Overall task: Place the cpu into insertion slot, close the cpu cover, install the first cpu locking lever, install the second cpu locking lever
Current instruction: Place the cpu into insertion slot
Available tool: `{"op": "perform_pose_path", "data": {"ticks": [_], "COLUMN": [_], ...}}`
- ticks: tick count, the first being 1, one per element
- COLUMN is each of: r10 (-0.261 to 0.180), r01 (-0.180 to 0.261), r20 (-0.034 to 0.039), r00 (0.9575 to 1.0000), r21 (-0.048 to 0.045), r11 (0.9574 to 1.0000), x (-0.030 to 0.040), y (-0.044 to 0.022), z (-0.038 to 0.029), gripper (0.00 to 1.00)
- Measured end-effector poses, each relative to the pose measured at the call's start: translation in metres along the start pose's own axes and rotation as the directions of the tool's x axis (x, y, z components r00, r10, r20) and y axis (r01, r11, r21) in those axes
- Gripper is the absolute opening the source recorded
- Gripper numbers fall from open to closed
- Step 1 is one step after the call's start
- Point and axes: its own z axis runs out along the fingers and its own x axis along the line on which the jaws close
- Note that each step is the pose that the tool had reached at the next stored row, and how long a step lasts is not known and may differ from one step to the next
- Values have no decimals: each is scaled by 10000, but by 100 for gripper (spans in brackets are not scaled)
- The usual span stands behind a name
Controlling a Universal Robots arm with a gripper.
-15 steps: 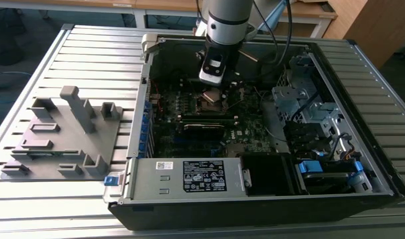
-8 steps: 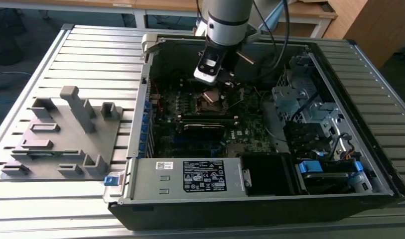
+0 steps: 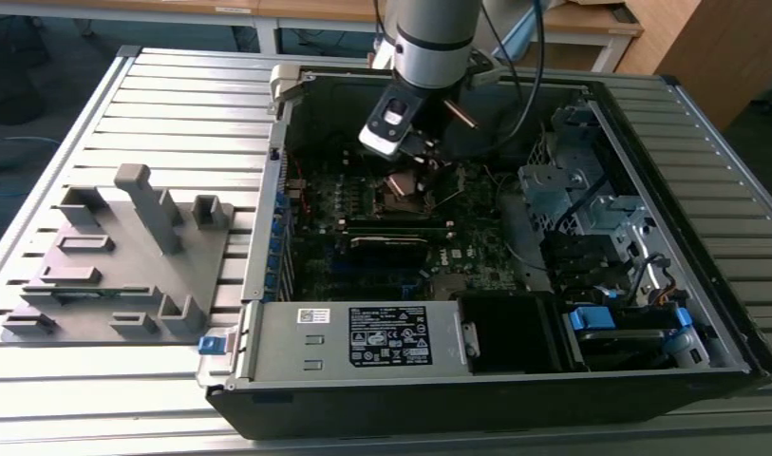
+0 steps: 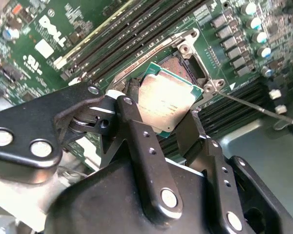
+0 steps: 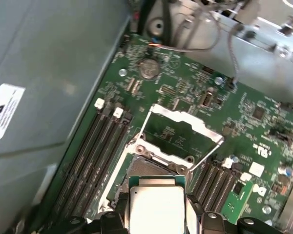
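Computer case (image 3: pixel 487 408) lies open across the exterior view, green motherboard (image 3: pixel 360 258) inside. At upper middle of that view the gripper (image 3: pixel 419 161) pinches the cpu (image 4: pixel 166 100) by two edges, close over the insertion slot (image 4: pixel 183 68); the cpu cover (image 5: pixel 183 118) stands raised.

Grey jig (image 3: pixel 120 275) beside open PC case (image 3: pixel 487 404) on slatted table (image 3: pixel 170 104), PSU (image 3: pixel 360 337) inside.

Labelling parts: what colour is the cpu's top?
The cpu has a dull silver-grey top with a green border; best in the second wrist view.
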Motion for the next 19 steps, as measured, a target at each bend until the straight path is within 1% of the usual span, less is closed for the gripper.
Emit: {"op": "perform_pose_path", "data": {"ticks": [2,4,7,9,12,14,16,19], "r10": [360,719,1266,1621,2167,2511,2850,3347], "r01": [-360,-719,-1266,-1621,-2166,-2511,-2850,-3346], "r20": [10,19,33,42,54,63,70,80], "r00": [9994,9974,9920,9868,9762,9679,9585,9423], "r21": [-7,-14,-24,-32,-44,-52,-61,-74], "r11": [9994,9974,9920,9868,9762,9680,9585,9423], "x": [0,0,0,0,0,-1,-1,-1], "y": [0,0,0,-1,-1,-1,-1,-1], "z": [5,10,18,24,32,37,43,51], "gripper": [54,54,54,54,54,54,54,54]}}
